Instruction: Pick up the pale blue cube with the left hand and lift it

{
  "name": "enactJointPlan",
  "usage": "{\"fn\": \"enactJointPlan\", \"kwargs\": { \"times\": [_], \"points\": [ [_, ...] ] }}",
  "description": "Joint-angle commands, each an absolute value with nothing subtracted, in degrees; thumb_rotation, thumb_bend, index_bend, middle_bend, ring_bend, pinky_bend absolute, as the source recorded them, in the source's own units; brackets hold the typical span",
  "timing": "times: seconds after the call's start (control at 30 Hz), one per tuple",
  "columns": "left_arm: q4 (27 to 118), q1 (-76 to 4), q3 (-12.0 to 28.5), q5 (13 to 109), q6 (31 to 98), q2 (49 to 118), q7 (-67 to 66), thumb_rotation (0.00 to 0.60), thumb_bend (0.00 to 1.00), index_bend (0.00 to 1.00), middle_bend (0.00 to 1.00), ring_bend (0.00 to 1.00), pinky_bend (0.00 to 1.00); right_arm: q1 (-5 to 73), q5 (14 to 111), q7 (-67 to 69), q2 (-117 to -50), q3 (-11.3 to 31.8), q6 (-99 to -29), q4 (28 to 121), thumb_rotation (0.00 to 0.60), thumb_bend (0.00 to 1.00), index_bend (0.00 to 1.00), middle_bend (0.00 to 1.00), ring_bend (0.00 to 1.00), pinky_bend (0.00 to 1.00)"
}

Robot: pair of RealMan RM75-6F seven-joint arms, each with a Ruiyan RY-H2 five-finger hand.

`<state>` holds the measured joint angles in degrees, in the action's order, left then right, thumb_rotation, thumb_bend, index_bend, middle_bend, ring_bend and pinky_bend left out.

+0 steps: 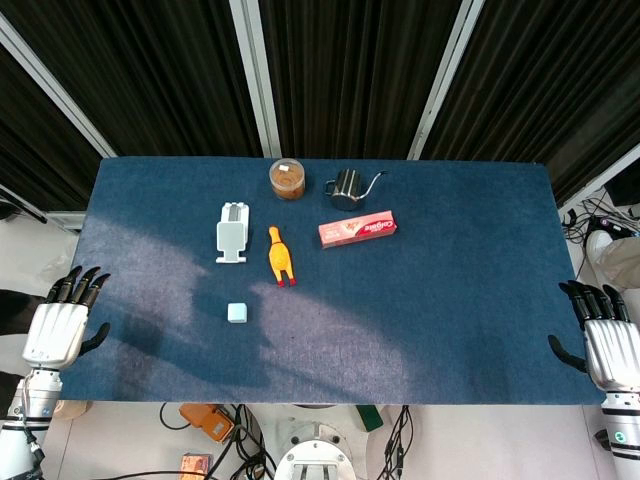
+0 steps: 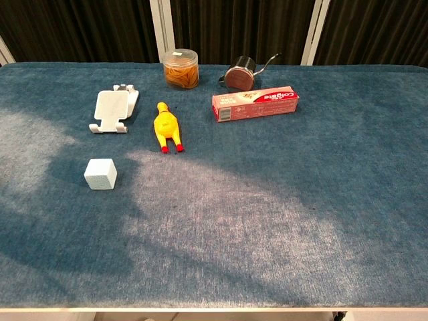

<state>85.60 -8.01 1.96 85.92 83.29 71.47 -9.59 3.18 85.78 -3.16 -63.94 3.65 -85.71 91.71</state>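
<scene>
Fingers point(image 1: 80, 283) well apart from cube point(image 1: 237, 313)

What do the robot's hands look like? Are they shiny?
Yes. The left hand and right hand each have a silvery ribbed metal back and black fingers and thumb. Pale grey-white wrists sit below them, and the right wrist has a small green mark.

Both views are bright and sharp; soft pale light patches and darker shadow bands cross the blue table point(image 2: 348, 167) around the cube point(image 2: 100, 174).
</scene>
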Motion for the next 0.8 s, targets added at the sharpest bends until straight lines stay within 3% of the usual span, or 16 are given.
{"fn": "enactJointPlan", "kwargs": {
  "times": [0.03,0.6,0.8],
  "points": [
    [85.61,-7.99,1.94,85.95,83.32,71.45,-9.59,0.6,0.25,0.14,0.09,0.04,0.15,3.18,85.78,-3.13,-63.93,3.65,-85.69,91.73,0.6,0.38,0.21,0.2,0.19,0.12],
    [89.43,-7.88,0.31,88.24,83.28,73.09,-9.41,0.6,0.25,0.14,0.09,0.04,0.15,3.24,85.82,-3.24,-63.93,3.61,-85.57,91.84,0.6,0.38,0.21,0.2,0.19,0.12],
    [91.69,-9.18,-0.56,89.11,80.48,76.12,-5.92,0.6,0.25,0.14,0.09,0.04,0.15,3.24,85.79,-3.01,-63.92,3.53,-85.43,91.98,0.6,0.38,0.21,0.2,0.19,0.12]
  ]
}}
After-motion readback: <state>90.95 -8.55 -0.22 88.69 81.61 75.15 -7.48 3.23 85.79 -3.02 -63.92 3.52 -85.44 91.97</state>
